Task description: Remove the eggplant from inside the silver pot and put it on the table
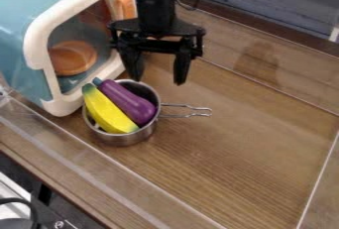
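Gripper: your gripper (155, 66) hangs pointing down with its dark fingers spread wide and nothing between them; it is above and just behind the silver pot (123, 116), not touching anything.

Eggplant, location: the eggplant (129, 99) lies inside the silver pot, slanted across it, with one end poking up over the rim on the side toward the microwave.

Eggplant, handling: you should expect a light, stiff toy with a glossy skin (likely slippery, judging by the shine). It is rounded, so a pinch near either tapered end could squirt it out.

Where to grip: take it across the thick middle, jaws on either long side, closing square to its length.

Pot contents: the pot holds two things, the eggplant and a yellow banana-shaped toy (106, 113) lying pressed against it on the near-left side. One finger must go down between the two (a tight gap, so the banana may get nudged).

Pot, behaviour: small and shiny with a thin wire handle (187, 111) pointing right; it looks light enough to shift or tip if you drag the eggplant against its rim.

Other container: the toy microwave (63, 37) stands closed behind the pot with an orange item inside; leave it alone.

Table: the wooden table (239, 144) to the right of the pot offers bare space for the drop.
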Tool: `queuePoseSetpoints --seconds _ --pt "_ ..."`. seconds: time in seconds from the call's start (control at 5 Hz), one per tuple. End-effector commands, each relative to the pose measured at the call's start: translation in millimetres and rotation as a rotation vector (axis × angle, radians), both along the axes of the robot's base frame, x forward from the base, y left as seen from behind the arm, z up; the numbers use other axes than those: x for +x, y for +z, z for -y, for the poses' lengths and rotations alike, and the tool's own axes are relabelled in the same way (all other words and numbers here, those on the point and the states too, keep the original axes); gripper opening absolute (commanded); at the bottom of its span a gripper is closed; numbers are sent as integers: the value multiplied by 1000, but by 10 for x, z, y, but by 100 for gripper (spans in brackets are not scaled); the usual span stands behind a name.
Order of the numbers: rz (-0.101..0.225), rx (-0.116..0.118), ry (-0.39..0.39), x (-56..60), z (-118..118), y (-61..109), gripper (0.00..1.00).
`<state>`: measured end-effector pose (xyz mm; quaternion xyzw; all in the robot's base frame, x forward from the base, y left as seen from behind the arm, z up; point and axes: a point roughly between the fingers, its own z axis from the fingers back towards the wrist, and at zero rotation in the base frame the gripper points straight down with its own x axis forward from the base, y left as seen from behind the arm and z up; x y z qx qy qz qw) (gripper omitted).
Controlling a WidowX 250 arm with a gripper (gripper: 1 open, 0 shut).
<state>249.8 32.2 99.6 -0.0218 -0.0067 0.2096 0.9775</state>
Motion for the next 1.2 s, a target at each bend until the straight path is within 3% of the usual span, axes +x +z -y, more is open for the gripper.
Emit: queuePoseSetpoints --seconds 0.0,0.4,0.6,1.0 --pt "36 5 23 -6 -186 -16 100" --pt "61 -32 53 -213 -532 -51 100" --pt "63 -45 39 -256 -529 -50 100" --pt "64 -42 144 -251 -497 -235 100"
